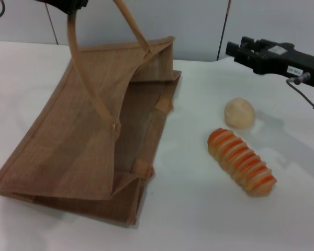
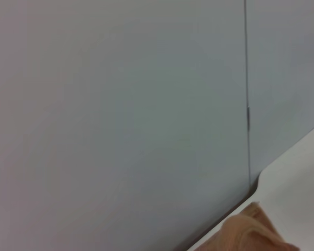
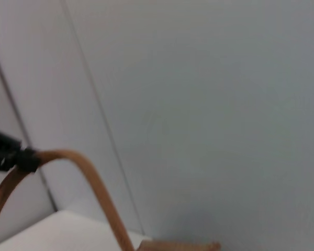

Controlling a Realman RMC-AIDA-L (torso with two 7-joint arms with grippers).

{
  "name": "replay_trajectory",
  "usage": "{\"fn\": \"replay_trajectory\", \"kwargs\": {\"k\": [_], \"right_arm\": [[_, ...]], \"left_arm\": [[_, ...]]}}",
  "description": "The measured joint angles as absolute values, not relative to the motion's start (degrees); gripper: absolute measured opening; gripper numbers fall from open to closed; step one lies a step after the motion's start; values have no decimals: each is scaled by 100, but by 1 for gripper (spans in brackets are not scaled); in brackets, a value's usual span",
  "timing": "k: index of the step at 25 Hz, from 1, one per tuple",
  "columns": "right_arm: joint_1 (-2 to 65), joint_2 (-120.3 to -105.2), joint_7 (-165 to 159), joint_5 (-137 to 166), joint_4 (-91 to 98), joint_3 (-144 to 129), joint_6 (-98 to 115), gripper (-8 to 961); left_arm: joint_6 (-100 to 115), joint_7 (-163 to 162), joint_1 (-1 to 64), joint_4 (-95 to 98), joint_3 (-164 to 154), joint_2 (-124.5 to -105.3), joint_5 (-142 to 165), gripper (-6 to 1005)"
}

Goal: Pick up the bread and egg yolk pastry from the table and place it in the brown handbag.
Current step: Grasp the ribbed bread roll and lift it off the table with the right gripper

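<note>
The brown handbag (image 1: 89,141) lies on the white table with its mouth held open toward the right. My left gripper (image 1: 68,6), at the top edge of the head view, is shut on one handle (image 1: 76,57) and lifts it. It also shows in the right wrist view (image 3: 8,156), clamped on the handle (image 3: 97,191). The egg yolk pastry (image 1: 239,112), a pale round ball, sits right of the bag. The bread (image 1: 242,161), a striped orange loaf, lies just in front of it. My right gripper (image 1: 233,49) hovers behind and above the pastry, holding nothing.
The white table (image 1: 199,219) stretches around the bag and the foods. A grey panelled wall (image 1: 199,26) stands behind. A cable (image 1: 303,97) hangs from the right arm. A corner of the bag (image 2: 251,232) shows in the left wrist view.
</note>
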State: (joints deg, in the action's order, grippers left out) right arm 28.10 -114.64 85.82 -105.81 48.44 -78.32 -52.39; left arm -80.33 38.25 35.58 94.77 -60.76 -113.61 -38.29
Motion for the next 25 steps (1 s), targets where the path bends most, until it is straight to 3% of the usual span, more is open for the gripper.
{"fn": "replay_trajectory", "kwargs": {"k": [6,12,25], "right_arm": [[2914,-11525,7611,-8601,5373,-6993,-6110,527],[3189,-11549,6821,-7268,5727,-6824,-6770,650],[3895,-11562,6042,-5342,5945,-6315,-8323,723]], "left_arm": [[-8033,3820,3567,9475,-6092,-11404,-3685,116],[-8040,3816,3574,9488,-6102,-11395,-3674,116],[-8165,3811,3620,9515,-6078,-11370,-3631,116]]}}
